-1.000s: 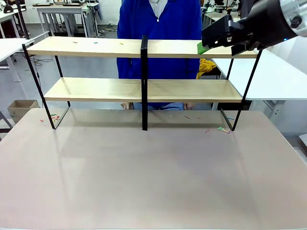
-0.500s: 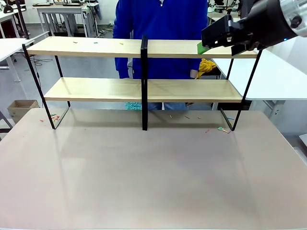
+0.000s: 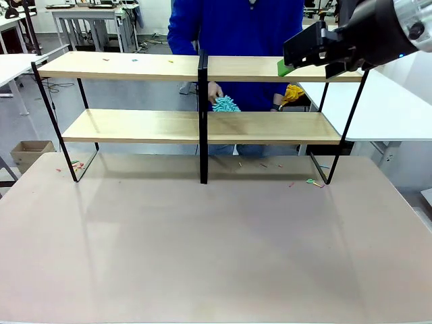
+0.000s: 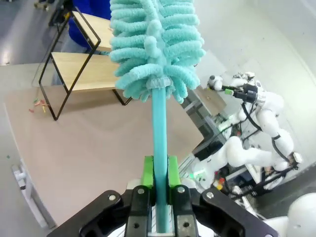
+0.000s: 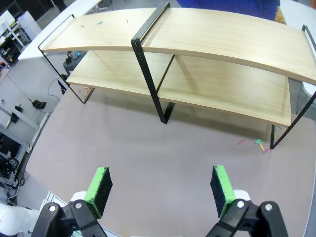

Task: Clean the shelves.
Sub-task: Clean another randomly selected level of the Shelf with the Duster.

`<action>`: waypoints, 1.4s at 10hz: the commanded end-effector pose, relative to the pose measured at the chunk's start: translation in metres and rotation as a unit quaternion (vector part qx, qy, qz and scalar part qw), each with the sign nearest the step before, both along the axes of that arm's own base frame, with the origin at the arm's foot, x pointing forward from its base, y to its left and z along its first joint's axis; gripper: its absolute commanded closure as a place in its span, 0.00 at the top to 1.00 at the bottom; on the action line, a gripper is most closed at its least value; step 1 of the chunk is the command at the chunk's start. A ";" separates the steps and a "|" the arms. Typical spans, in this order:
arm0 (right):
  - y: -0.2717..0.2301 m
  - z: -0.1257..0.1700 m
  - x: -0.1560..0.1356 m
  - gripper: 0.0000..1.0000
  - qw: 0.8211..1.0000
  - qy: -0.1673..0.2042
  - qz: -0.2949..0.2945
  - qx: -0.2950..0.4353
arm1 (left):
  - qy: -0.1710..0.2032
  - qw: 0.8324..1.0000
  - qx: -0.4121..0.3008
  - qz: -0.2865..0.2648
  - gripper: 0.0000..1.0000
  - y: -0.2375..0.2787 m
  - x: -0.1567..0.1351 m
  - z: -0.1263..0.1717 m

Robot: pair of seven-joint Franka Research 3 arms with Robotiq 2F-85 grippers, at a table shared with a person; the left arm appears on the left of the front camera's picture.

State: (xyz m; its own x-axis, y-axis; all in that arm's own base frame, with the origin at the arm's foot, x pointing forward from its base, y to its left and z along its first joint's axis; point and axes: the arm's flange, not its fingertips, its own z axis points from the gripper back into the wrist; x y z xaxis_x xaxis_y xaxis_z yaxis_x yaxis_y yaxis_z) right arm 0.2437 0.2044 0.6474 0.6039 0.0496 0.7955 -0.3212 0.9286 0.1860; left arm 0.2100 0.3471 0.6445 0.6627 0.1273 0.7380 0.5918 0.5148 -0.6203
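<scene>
Shelves (image 3: 142, 125) at far side of table (image 3: 216, 256), long axis left to right, nearly table-wide; both light-wood boards level, central black post (image 3: 202, 115) upright. Small coloured scraps (image 3: 135, 60) on left of top board (image 3: 88, 66), more on table by frame feet. Left gripper (image 4: 158, 173) pinching stem of teal duster (image 4: 155, 44), fluffy head pointing away from wrist. Right gripper (image 5: 160, 190) spread wide, nothing between pads, high near top board's right end. Person's hand (image 3: 214, 91) behind post with second teal duster (image 3: 225, 104).

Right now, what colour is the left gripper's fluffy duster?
The fluffy duster is turquoise; clearest in left wrist view.
</scene>
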 end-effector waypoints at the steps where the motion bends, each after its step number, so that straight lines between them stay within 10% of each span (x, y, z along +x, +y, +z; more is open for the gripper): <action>1: 0.000 0.000 0.001 1.00 1.000 0.000 0.001 0.003 | 0.035 0.994 0.085 -0.062 0.13 -0.079 0.047 0.039; 4: 0.000 0.000 0.001 1.00 1.000 0.000 0.001 0.003 | 0.085 0.990 0.109 -0.006 0.13 -0.190 0.086 0.059; 7: 0.000 0.000 0.001 1.00 1.000 0.000 0.001 0.003 | 0.032 0.990 0.116 -0.066 0.13 -0.136 0.076 0.066; 14: 0.000 0.000 0.001 1.00 1.000 0.000 0.001 0.003 | 0.068 0.953 0.282 0.089 0.13 -0.382 0.134 0.057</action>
